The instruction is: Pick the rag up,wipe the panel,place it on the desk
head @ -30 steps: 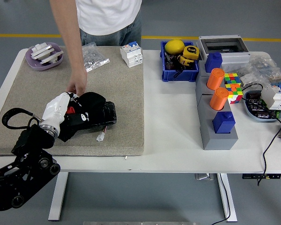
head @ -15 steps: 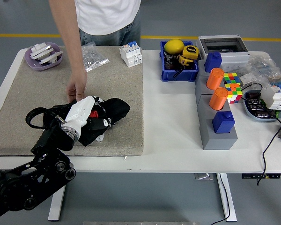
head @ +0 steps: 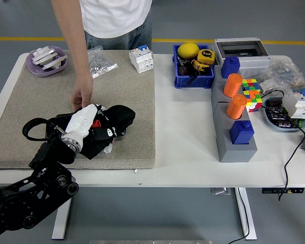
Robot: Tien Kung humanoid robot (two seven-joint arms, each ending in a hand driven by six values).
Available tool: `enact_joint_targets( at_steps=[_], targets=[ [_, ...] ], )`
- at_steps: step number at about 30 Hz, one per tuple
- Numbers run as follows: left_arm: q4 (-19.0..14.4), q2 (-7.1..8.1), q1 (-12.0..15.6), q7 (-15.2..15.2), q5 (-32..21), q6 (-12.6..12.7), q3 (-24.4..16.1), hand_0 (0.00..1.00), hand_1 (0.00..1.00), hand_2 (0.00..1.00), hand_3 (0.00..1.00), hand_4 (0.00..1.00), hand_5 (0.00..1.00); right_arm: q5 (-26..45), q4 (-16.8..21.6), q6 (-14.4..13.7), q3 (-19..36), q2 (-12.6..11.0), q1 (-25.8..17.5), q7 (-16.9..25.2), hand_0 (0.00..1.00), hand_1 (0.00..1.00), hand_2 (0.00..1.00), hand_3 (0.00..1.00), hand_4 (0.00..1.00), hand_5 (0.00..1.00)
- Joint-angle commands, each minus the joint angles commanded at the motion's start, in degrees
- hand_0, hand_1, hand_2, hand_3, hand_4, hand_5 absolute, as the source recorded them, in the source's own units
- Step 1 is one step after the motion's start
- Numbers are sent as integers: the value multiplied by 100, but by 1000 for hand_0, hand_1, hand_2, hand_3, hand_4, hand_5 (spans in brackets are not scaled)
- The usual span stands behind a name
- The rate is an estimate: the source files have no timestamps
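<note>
A black rag (head: pixel 118 119) lies bunched on a black panel on the beige felt mat (head: pixel 129 89) that covers the table's left half. My left hand (head: pixel 84 122), white with a black arm behind it, rests on the rag's left part with its fingers closed into the cloth. A small white tag (head: pixel 108 149) pokes out under the rag. A person's hand (head: pixel 83 97) reaches down from the far side and touches the panel just above my hand. My right arm is out of sight.
At the mat's far edge sit a purple dish (head: pixel 47 61), a clear bag (head: pixel 101 62) and a white breaker (head: pixel 142 58). To the right stand a blue bin (head: pixel 194 72), a grey stand (head: pixel 234 145) with orange cylinders, a colour cube (head: pixel 252 94) and cables.
My left hand swept right across the panel and bunched the rag, then drew back slightly left. The person's hand stayed almost in place.
</note>
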Motion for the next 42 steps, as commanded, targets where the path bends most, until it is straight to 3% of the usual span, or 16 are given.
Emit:
enact_joint_targets(
  at_steps=[8,21,42],
  targets=[
    [-8,139,332,-10,115,13,-368,181,106,457,421,164,2,4,0,1,18,4,-16,3,714,260,630,632,998,594],
    [90,322,844,-14,365,28,-1298,181,108,458,420,163,2,37,0,9,-16,-8,-31,4,714,260,630,633,998,592],
    [262,375,1171,67,577,90,-2275,187,111,454,417,157,2,32,0,7,-16,-5,-54,3,715,260,628,633,998,593]
  ],
)
